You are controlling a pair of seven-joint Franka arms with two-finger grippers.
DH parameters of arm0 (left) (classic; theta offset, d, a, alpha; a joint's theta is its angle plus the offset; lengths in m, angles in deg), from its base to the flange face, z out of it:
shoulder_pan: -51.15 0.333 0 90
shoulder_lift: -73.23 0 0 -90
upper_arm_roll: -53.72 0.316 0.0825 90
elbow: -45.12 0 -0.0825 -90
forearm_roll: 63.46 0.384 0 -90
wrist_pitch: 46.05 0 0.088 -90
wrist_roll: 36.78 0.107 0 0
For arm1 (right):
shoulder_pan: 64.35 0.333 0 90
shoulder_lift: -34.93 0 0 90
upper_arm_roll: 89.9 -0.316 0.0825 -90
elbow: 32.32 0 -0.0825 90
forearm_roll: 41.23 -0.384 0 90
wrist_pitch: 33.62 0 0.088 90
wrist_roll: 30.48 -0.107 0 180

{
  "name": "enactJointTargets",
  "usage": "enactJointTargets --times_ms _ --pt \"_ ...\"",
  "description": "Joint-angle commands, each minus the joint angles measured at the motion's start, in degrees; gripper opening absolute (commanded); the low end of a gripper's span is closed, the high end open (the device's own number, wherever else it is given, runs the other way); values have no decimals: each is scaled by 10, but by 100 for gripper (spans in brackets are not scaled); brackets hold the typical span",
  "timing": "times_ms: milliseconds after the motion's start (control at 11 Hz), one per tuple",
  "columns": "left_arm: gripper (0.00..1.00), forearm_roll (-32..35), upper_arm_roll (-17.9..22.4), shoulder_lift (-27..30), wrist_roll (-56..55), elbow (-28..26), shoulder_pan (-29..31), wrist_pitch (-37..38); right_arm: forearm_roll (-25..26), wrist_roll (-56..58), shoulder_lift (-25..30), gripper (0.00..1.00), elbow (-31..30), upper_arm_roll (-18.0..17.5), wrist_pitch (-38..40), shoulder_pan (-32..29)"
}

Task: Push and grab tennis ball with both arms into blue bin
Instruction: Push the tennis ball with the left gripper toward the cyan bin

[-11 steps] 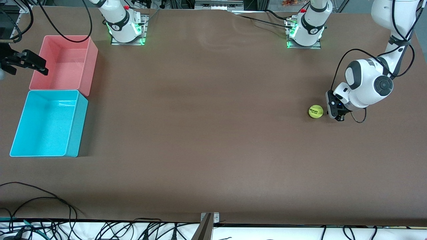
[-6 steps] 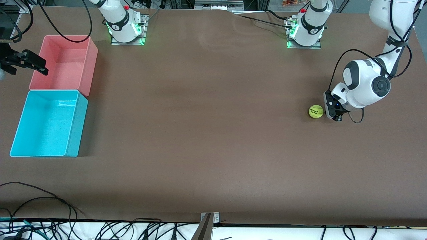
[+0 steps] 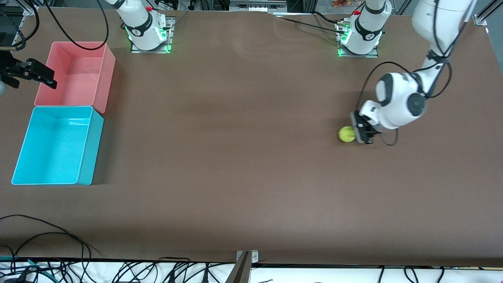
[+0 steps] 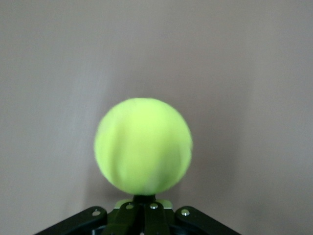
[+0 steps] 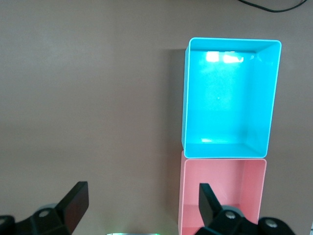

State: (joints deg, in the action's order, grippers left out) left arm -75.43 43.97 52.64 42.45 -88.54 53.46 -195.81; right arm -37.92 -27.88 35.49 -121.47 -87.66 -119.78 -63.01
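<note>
The tennis ball (image 3: 346, 134) lies on the brown table toward the left arm's end. My left gripper (image 3: 363, 133) is low at the table, shut and empty, with its closed fingertips against the ball's side. In the left wrist view the ball (image 4: 143, 145) fills the middle, just ahead of the left gripper (image 4: 144, 201). The blue bin (image 3: 91, 149) stands at the right arm's end, empty. My right gripper (image 3: 28, 73) waits in the air, open, beside the pink bin. The right wrist view shows its open fingers (image 5: 74, 204) and the blue bin (image 5: 185, 98).
A pink bin (image 3: 109, 74) stands against the blue bin, farther from the front camera; it also shows in the right wrist view (image 5: 182, 196). Cables (image 3: 47, 232) lie along the table's near edge. The two arm bases (image 3: 148, 29) stand along the far edge.
My left gripper has moved toward the right arm's end of the table, pushing the tennis ball along with it. The right arm has not moved.
</note>
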Motion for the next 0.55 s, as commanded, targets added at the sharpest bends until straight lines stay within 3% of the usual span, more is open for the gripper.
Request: enactJointTargets --times_ms 0,455 --pt "0 8 -27 6 -91 8 -21 -4 6 4 0 100 11 -4 11 -3" --pt "0 8 -27 8 -94 8 -22 -3 6 4 0 100 11 -4 11 -3"
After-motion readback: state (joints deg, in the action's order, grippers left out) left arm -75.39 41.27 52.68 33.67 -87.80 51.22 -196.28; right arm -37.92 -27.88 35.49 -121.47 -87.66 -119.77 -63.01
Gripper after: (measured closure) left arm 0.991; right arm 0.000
